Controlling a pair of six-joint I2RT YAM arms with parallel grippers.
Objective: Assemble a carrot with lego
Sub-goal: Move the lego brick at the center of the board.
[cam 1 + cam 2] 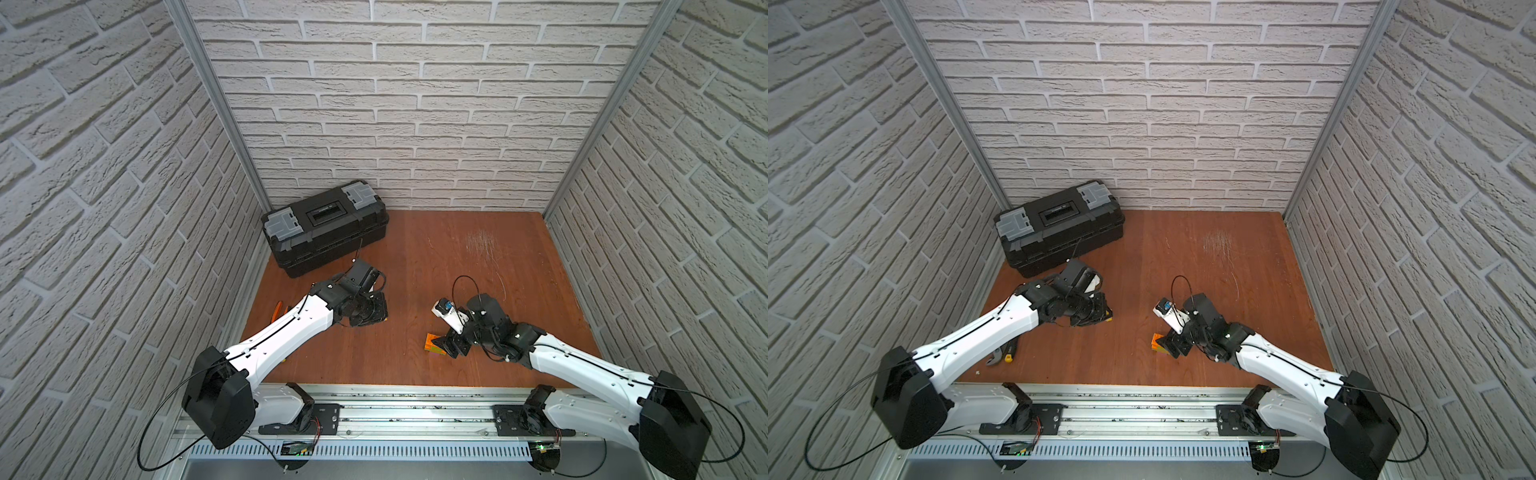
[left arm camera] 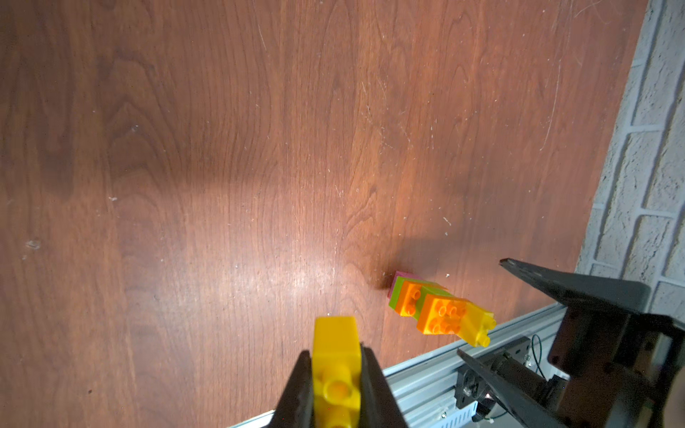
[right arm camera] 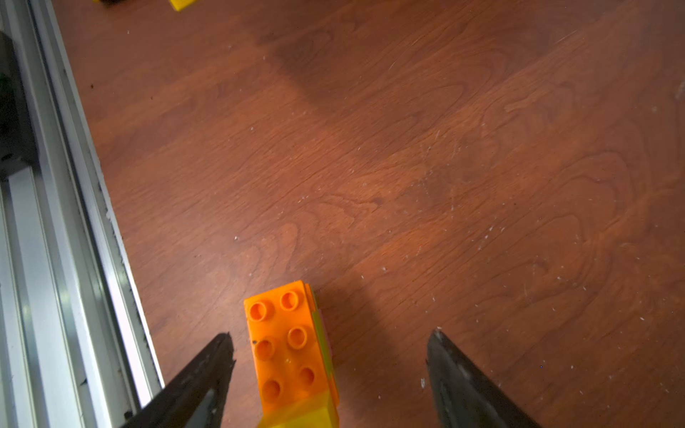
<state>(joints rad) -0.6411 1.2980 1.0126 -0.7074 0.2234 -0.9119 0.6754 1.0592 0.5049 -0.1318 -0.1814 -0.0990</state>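
Top views, carrot: the carrot lies on its side on the table, near the front edge and about midway along it.
Top views, right gripper: the right gripper sits low at the carrot's right end. The jaw spacing is not readable from here.
Top views, left gripper: the left gripper stands well apart from the carrot, toward the left edge and farther back from the front edge.
Left wrist, grip: the jaws are pressed onto a yellow brick, which appears to be held clear of the table.
Left wrist, carrot: the pink end points toward the table's middle. Lime-green and orange layers follow, and the yellow end points toward the front edge.
Right wrist, jaws: the jaws are spread wide, one finger on either side of the carrot, and neither touches it.
Right wrist, axis: the carrot's long axis runs along the gripper's line of reach, with the yellow end nearest the wrist and the orange studs facing the camera.
Judgement, step: the held yellow brick looks like the remaining prong, not yet seated.
Judgement, key relation: the carrot lies to the left gripper's right and nearer the front edge. The right arm is the nearer one, so it is placed to steady the carrot while the left brings the brick to the yellow end.
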